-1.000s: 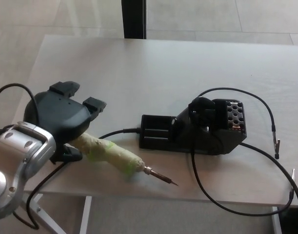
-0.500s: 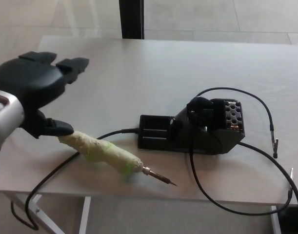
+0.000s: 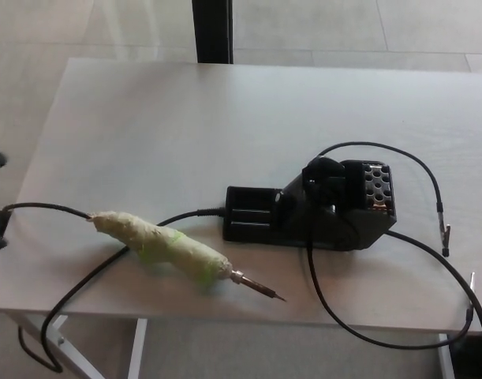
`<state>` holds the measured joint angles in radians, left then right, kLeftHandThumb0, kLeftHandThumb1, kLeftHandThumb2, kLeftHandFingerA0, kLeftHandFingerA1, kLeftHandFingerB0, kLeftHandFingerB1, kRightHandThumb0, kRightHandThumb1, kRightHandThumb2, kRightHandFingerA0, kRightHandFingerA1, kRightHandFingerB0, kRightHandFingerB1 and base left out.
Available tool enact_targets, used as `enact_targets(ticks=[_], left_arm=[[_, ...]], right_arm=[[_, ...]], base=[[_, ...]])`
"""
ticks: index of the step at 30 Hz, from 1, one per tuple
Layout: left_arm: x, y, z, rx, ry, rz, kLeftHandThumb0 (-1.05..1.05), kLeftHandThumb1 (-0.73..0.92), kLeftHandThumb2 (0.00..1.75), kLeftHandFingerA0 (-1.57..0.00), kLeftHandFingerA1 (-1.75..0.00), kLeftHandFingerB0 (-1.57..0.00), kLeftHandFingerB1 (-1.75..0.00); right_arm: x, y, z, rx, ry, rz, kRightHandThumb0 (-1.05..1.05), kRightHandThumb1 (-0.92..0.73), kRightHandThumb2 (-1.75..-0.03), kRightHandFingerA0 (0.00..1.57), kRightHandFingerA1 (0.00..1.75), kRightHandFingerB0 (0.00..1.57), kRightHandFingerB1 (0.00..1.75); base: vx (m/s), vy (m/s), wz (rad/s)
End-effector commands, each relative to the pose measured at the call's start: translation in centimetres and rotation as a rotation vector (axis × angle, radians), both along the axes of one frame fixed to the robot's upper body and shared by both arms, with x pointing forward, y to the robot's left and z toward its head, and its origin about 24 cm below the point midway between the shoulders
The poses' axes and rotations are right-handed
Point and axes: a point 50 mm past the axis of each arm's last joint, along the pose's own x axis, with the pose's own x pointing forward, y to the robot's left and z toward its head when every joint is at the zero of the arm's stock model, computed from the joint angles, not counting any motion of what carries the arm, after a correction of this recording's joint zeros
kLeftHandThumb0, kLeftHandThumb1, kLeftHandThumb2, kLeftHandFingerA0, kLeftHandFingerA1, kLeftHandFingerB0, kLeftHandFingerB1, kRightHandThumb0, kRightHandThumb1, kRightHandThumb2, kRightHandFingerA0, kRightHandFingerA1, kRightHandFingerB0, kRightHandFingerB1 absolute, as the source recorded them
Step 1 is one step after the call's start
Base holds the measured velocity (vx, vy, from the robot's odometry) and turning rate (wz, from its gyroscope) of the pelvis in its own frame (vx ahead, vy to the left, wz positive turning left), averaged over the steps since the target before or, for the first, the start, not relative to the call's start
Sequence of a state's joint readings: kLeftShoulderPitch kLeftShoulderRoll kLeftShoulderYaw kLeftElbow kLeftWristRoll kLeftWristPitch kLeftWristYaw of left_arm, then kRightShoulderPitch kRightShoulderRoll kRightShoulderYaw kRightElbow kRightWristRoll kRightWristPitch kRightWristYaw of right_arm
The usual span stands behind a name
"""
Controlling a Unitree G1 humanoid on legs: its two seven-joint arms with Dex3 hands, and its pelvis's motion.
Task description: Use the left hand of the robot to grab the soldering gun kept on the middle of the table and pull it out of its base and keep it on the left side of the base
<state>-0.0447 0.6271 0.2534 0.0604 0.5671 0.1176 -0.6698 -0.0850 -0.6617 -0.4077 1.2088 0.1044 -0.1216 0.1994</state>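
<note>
You have the soldering gun with its pale tape-wrapped handle and bare metal tip (image 3: 166, 250) lying flat on the light grey wooden table (image 3: 185, 118), out of the black plastic base with its perforated holder block (image 3: 319, 209) and to the left of it, well apart from the holder. It lies slanted, its tip pointing toward the table's front edge and its handle end toward the left rim, which suits a release from the left. Its black power cord (image 3: 47, 209) leaves the handle end and drops over the left edge, while another black lead (image 3: 189, 215) runs from the base's left end and passes under the handle.

At the left border you see only small dark scraps that may belong to your left hand; you cannot tell whether its fingers are apart or closed. Your right hand does not show at all.

Judging by this layout, the task looks done: the tool rests alone, held by nothing.
</note>
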Motion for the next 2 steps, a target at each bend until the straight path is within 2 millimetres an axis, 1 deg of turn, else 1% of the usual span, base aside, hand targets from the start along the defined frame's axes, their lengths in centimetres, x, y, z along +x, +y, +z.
enact_targets(ticks=[1,2], left_arm=[[-23.73,9.98,-15.81,-0.609,0.218,1.269,-0.36,0.61,1.13,-0.21,-0.69,-0.03,-0.55],[-23.73,9.98,-15.81,-0.609,0.218,1.269,-0.36,0.61,1.13,-0.21,-0.69,-0.03,-0.55]], right_arm=[[0.06,-0.51,0.71,0.011,-0.041,-0.027,-1.05,-0.78,-0.97,1.45,1.01,0.06,1.64],[0.06,-0.51,0.71,0.011,-0.041,-0.027,-1.05,-0.78,-0.97,1.45,1.01,0.06,1.64]], base=[[0.0,0.0,0.0],[0.0,0.0,0.0]])
